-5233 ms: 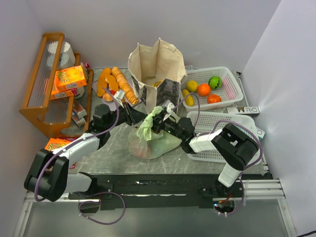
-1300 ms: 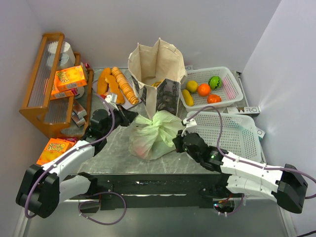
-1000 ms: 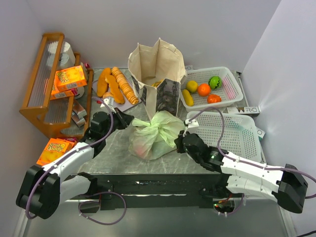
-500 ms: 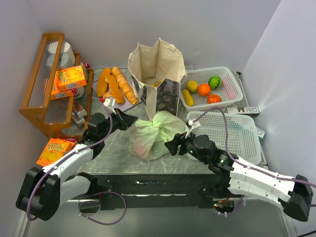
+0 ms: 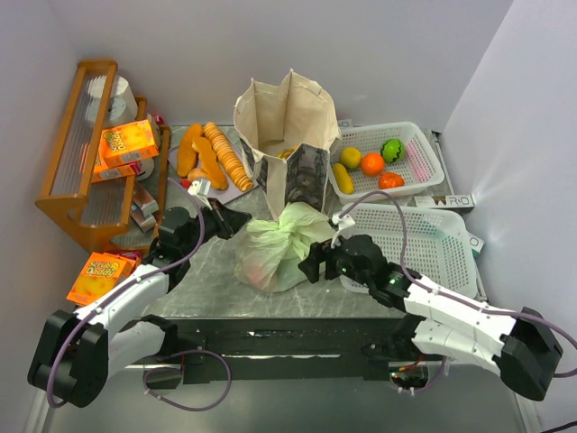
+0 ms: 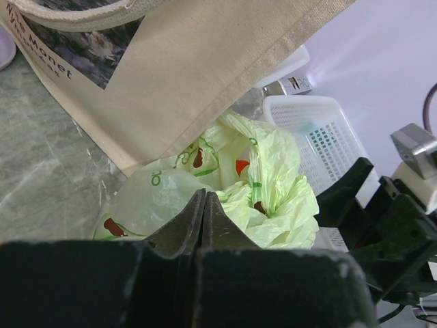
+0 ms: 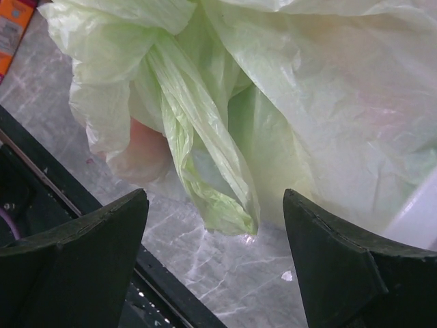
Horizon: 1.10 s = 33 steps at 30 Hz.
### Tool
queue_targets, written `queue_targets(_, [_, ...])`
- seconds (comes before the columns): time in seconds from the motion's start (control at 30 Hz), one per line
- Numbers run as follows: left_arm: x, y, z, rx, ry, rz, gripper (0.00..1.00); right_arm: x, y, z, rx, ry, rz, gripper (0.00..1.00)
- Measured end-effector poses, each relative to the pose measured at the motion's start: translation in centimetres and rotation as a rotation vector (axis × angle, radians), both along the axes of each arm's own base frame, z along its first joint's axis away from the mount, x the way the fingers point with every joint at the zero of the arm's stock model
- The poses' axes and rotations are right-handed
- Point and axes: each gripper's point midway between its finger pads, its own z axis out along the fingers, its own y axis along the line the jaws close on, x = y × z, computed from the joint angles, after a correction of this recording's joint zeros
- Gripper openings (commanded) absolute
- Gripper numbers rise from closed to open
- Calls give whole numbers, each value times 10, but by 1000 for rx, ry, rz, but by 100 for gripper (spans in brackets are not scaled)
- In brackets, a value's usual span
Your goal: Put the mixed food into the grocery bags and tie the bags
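The pale-green plastic grocery bag (image 5: 281,245) sits bunched and knotted at the top on the grey table, with red and orange food showing through (image 6: 240,166). The beige canvas tote (image 5: 287,135) stands upright right behind it. My left gripper (image 5: 240,217) is shut at the bag's upper left, its tips (image 6: 203,195) just in front of the plastic with nothing seen between them. My right gripper (image 5: 311,262) is open at the bag's right side. A loose green bag tail (image 7: 217,198) hangs between its spread fingers (image 7: 130,212) without touching them. More fruit (image 5: 371,163) lies in the far white basket.
A white mesh basket (image 5: 424,162) with fruit stands at the back right, and an empty one (image 5: 424,239) sits nearer. Bread loaves (image 5: 213,152) lie left of the tote. A wooden rack (image 5: 86,153) holds orange boxes (image 5: 126,140). Another box (image 5: 97,275) lies near the left edge.
My right gripper has opened and let go of the green bag's tail, shifting right and toward the front. The left gripper has stayed shut, drawing back a little.
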Motion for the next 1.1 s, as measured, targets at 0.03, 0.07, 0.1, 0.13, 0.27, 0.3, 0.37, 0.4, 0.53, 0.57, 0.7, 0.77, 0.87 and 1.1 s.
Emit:
queue_targets(0.03, [0,0,0,0,0,0,1,1,1,-3,-7,2,8,82])
queue_targets(0.07, [0,0,0,0,0,-2,1,2,2,-5,-15,3,16,80])
queue_targets(0.1, [-1,-1,0,0,0,-6,1,3,5,-7,-18,-1,27,74])
queue_targets(0.13, [-1,-1,0,-1,0,-8,1,4,7,-8,-22,-4,37,65])
queue_targets(0.27, [-2,-2,-1,-1,5,-17,5,6,10,-17,-52,-6,62,21])
queue_targets(0.3, [-2,-3,-2,0,8,-21,15,6,10,-19,-57,-3,62,14])
queue_targets(0.37, [-3,-3,-3,1,11,-28,64,8,10,-21,-71,-4,66,7])
queue_targets(0.4, [-4,-3,-4,8,20,-28,75,8,10,-22,-75,-3,64,5])
queue_targets(0.53, [-1,2,1,19,72,13,96,11,10,-20,-75,-6,58,1])
queue_targets(0.57, [-2,4,7,14,68,22,96,11,10,-20,-74,-7,57,1])
queue_targets(0.7, [-4,6,25,1,31,33,99,12,9,-19,-72,-9,52,0])
queue_targets(0.77, [-4,2,19,4,51,10,99,12,9,-17,-67,-12,52,0])
queue_targets(0.87, [1,-5,-8,27,133,-22,98,12,9,-15,-60,-13,53,0])
queue_targets(1.1, [5,-18,-36,9,228,-80,98,11,11,-8,-39,-27,58,0])
